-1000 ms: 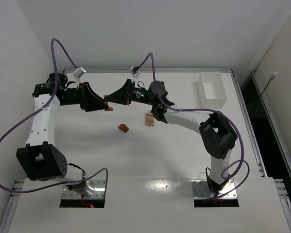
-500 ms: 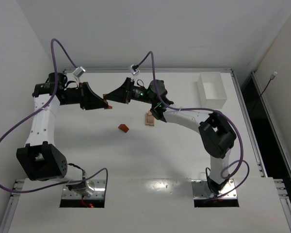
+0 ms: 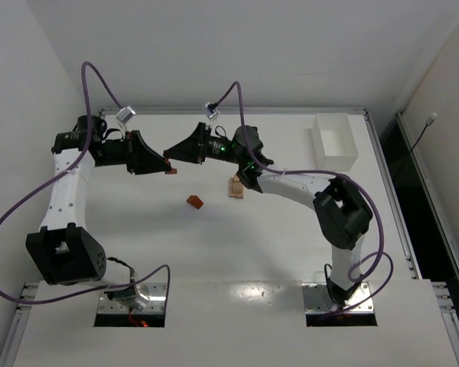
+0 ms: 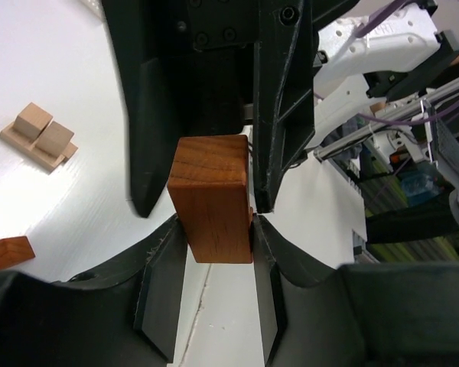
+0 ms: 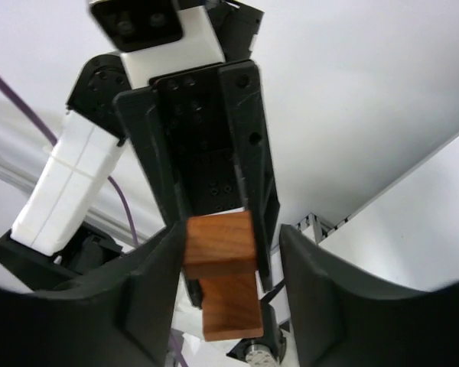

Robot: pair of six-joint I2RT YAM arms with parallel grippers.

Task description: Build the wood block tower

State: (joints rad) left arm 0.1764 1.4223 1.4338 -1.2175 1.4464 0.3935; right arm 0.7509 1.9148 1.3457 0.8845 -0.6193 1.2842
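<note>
My left gripper (image 3: pixel 166 166) is shut on a reddish-orange wood block (image 3: pixel 169 170), held above the back left of the table. In the left wrist view the block (image 4: pixel 211 197) sits clamped between my fingers (image 4: pixel 159 267). My right gripper (image 3: pixel 170 152) faces the left one, open, with its jaws either side of the same block (image 5: pixel 223 275). The block lies against one right finger (image 5: pixel 157 283), with a gap to the other. A second reddish-orange block (image 3: pixel 194 201) lies on the table. A low group of tan blocks (image 3: pixel 236 186) stands to its right and shows in the left wrist view (image 4: pixel 38 134).
A white rectangular box (image 3: pixel 334 141) stands at the back right of the table (image 3: pixel 237 252). Purple cables arch above both arms. The table's raised frame runs along the back and right edges.
Both grippers have hardly moved. The left still holds the reddish-orange block, and the right stays open around it.
</note>
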